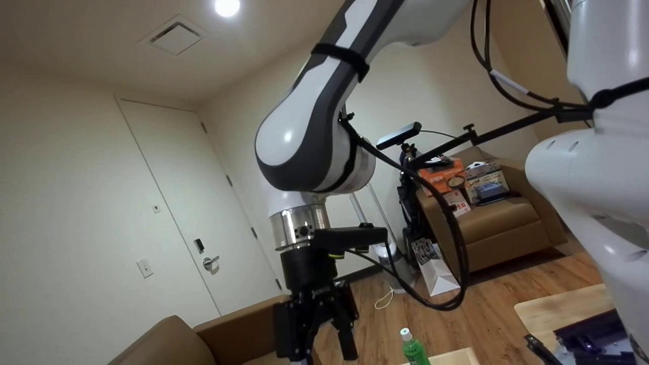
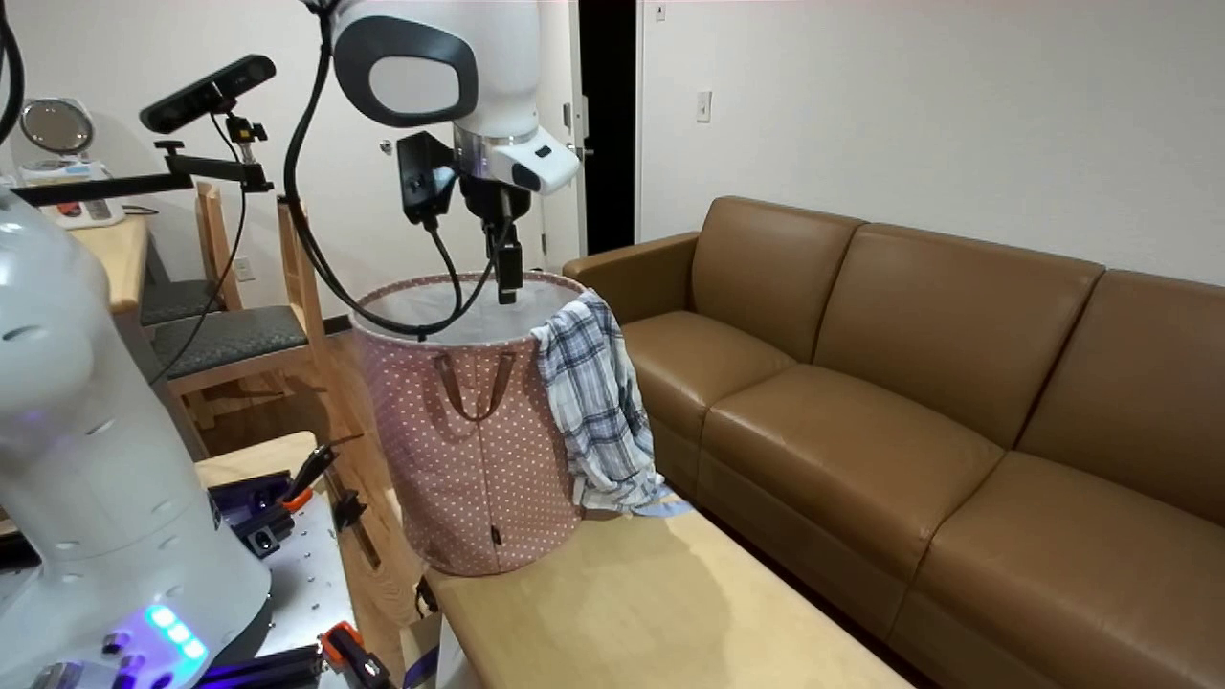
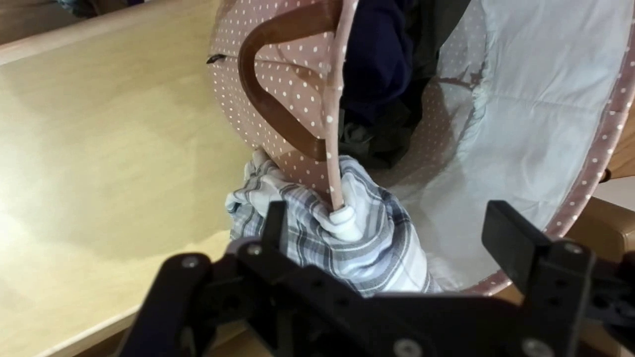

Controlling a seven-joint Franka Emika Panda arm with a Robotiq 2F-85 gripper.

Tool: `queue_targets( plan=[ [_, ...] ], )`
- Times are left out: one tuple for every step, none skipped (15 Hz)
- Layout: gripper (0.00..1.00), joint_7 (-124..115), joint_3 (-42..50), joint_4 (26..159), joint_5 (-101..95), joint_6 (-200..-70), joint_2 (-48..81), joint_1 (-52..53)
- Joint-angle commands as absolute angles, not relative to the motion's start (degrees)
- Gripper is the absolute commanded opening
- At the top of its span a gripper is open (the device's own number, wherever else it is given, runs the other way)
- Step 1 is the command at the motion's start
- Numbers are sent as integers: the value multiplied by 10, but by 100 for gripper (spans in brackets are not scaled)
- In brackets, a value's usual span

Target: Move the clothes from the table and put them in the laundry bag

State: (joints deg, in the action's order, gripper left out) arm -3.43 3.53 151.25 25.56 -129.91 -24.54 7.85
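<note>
While plaid garment (image 2: 595,402) straddles laundry bag rim (image 3: 332,119), fingers (image 3: 511,243) gape wide, gripping nothing.

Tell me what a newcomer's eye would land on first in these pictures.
Probably the pink dotted bag, standing on the table with a plaid shirt slung over its rim, part inside and part outside. Next, the gripper, its jaws open over the bag. Then, in an exterior view, the long brown sofa against the wall.
</note>
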Motion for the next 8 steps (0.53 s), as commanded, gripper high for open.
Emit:
queue_targets(
  plan=[
    [100,-28,26,1511,261,-1295,-245,67],
    [100,-37,32,1503,291,-1294,-237,74],
    [100,-33,42,1497,316,-1283,-231,78],
    [100,-22,60,1485,348,-1263,-211,78],
    [100,-2,73,1478,371,-1249,-195,77],
    [100,21,88,1472,399,-1240,-171,70],
    [100,32,99,1465,424,-1233,-147,61],
    [100,71,118,1454,451,-1212,-113,55]
  ],
)
